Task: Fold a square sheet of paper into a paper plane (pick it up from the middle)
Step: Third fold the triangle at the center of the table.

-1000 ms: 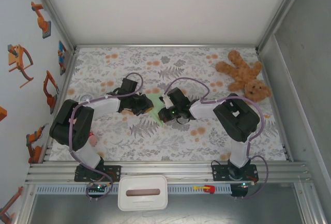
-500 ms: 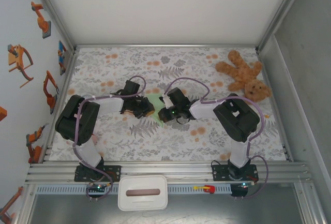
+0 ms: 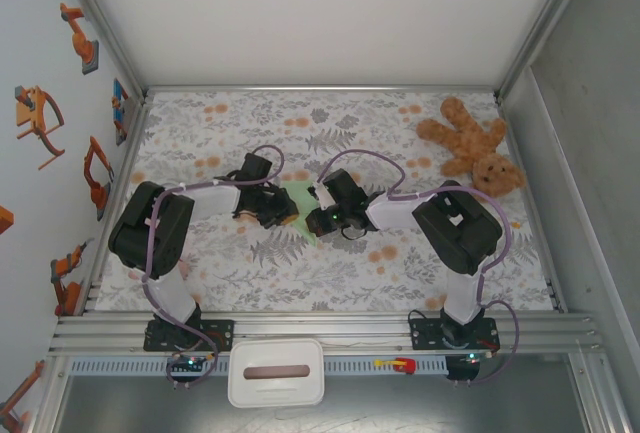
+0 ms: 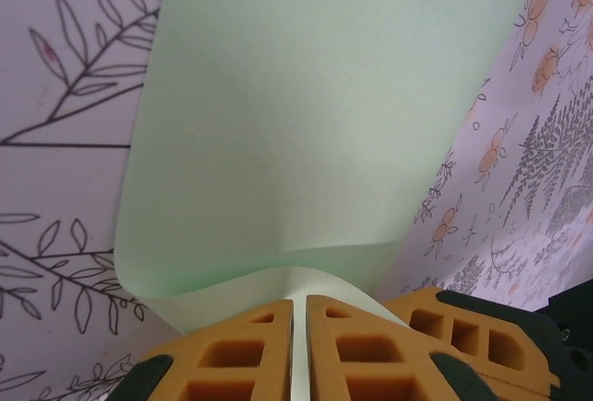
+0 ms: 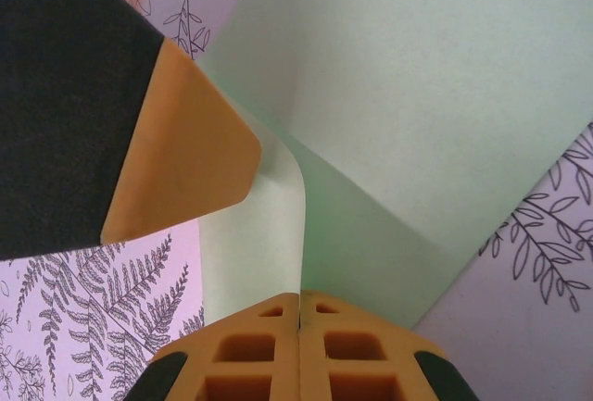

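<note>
Top view: paper sheet (image 3: pixel 301 196) mostly hidden under left gripper (image 3: pixel 284 215) and right gripper (image 3: pixel 320 219). Outline and folds untellable, jaws too small to read.
Left wrist view: sheet's far edge cut by frame top. Pinched edge hidden between fingers (image 4: pixel 241 350).
Right wrist view: sheet runs off top, right. Fold end buried between fingers (image 5: pixel 246 350).

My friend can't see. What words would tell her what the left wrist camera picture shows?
The left gripper has its two orange fingers pinched shut on the near edge of a mint-green paper, which rises into a small ridge at the pinch. The rest of the paper spreads away over a tablecloth printed with leaves and orange flowers.
</note>
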Available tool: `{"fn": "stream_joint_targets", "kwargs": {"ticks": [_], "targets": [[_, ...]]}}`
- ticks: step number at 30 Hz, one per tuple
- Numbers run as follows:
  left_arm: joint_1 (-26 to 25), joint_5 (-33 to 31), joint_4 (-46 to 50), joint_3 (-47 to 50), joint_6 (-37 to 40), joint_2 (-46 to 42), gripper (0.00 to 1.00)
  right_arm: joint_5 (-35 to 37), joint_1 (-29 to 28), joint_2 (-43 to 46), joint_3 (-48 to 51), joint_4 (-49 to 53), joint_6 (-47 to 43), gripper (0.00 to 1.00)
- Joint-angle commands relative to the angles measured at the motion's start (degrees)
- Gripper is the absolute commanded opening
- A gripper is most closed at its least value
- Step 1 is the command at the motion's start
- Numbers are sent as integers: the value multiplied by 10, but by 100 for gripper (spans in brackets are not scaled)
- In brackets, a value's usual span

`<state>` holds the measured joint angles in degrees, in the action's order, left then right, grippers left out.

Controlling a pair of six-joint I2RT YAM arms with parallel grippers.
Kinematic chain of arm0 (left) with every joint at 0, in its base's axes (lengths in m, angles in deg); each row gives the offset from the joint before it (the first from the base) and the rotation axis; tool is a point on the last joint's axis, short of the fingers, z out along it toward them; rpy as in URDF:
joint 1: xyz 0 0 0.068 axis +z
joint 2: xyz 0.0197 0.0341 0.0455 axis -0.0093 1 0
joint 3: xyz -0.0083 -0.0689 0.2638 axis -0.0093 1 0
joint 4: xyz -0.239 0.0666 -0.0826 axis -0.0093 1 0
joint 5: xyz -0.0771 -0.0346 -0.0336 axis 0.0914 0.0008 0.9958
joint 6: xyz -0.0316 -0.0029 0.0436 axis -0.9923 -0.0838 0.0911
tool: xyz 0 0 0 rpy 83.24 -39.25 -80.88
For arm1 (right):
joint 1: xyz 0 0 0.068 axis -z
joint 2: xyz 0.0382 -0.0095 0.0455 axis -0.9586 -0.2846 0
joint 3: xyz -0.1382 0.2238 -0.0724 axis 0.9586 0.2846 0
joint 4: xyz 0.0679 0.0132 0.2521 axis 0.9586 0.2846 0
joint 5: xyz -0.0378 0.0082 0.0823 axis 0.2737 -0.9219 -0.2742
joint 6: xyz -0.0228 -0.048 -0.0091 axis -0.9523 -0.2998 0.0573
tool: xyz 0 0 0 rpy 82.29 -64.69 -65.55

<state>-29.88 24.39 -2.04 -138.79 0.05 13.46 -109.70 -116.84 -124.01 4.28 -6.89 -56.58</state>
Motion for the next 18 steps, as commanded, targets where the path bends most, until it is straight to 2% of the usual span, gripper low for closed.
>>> {"fn": "stream_joint_targets", "kwargs": {"ticks": [1,8,18], "targets": [[-2,-9,28,-26,24,0,14,11,3,-7,-12,28,5,0],[22,-17,44,-69,43,3,15,4,3,17,-16,28,11,0],[42,-11,64,-166,62,106,16,4,3,11,-18,26,13,0]]}}
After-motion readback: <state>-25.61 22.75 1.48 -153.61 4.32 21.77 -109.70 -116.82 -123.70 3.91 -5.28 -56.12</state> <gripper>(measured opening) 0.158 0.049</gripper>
